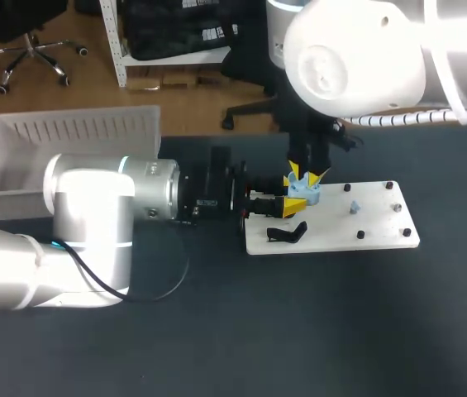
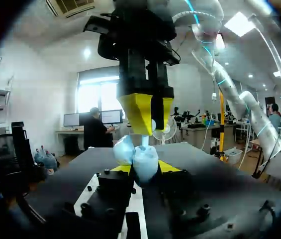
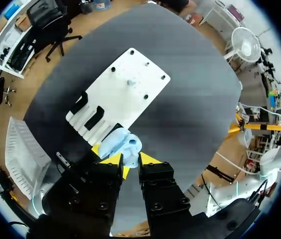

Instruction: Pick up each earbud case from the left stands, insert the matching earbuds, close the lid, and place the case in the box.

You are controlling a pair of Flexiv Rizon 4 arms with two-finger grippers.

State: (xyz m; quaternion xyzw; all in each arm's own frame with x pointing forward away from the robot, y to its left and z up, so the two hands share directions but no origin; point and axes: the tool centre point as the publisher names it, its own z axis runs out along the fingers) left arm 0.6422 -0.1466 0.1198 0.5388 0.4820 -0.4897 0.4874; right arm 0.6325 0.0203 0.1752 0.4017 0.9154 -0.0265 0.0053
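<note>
The pale-blue case (image 1: 306, 195) (image 2: 140, 160) (image 3: 123, 146) is over the left end of the white board (image 1: 369, 227) (image 3: 130, 99). The left jaws pinch it from both sides. The left arm (image 1: 92, 223) reaches in level from the tabletop's (image 1: 340, 331) left edge. The right arm (image 1: 357, 58) comes down from above, and its jaws stand right over the case. They grip something. A black stand (image 1: 287, 233) is on the board's near left corner, just beside the case. The board lies right of the tabletop's middle. The box (image 1: 68, 132) (image 3: 23, 154) is at the far left corner.
</note>
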